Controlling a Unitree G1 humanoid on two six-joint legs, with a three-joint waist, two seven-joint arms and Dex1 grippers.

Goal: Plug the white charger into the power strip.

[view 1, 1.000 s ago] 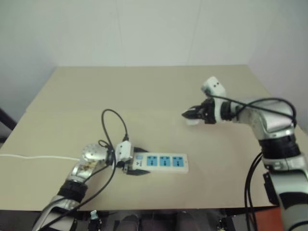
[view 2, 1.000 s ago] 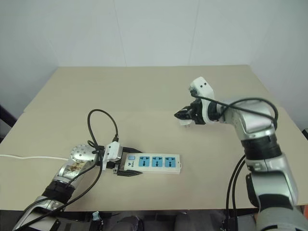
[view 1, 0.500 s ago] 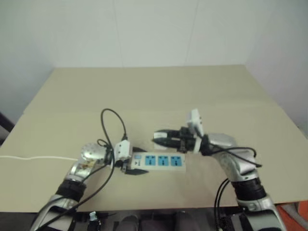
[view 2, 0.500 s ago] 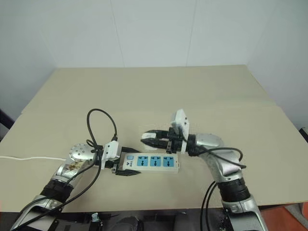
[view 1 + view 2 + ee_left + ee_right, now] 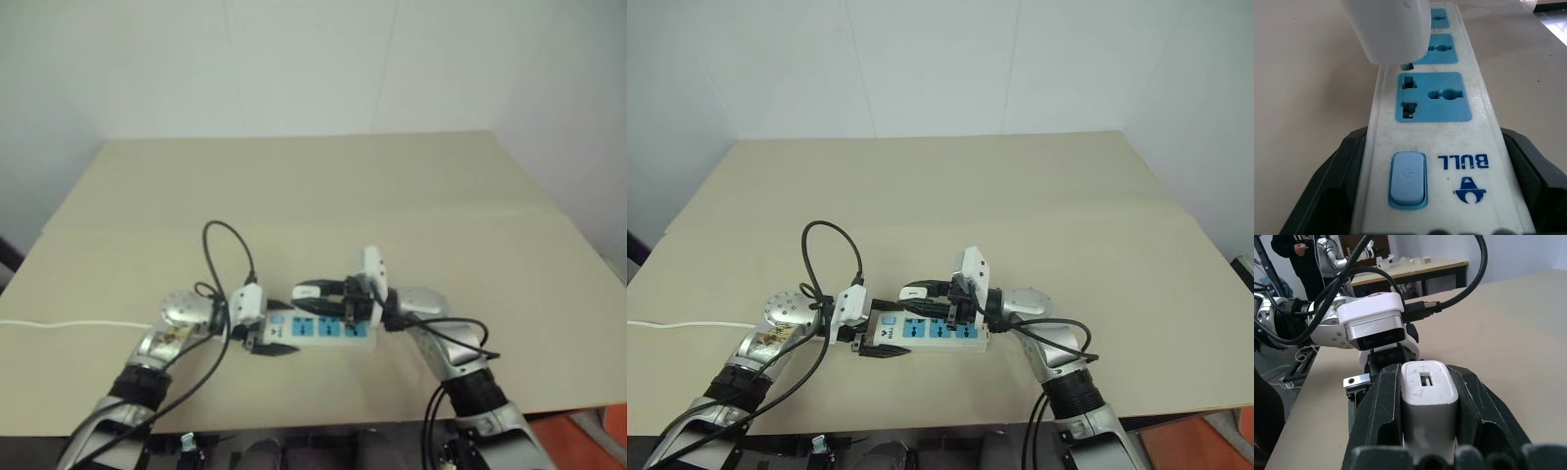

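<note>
Left wrist view puts the white charger just above the power strip, prongs off the slots. My right gripper clamps it; left gripper straddles the switch end. Pressing misaligned, I judge, could jam prongs or skid the strip.

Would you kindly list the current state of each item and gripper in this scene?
white charger: clamped in the right gripper, hovering just above the strip, not plugged in.
power strip: flat on the table, switch end gripped, the sockets in view empty.
left gripper: closed around the strip's switch end.
right gripper: shut on the charger.
</note>
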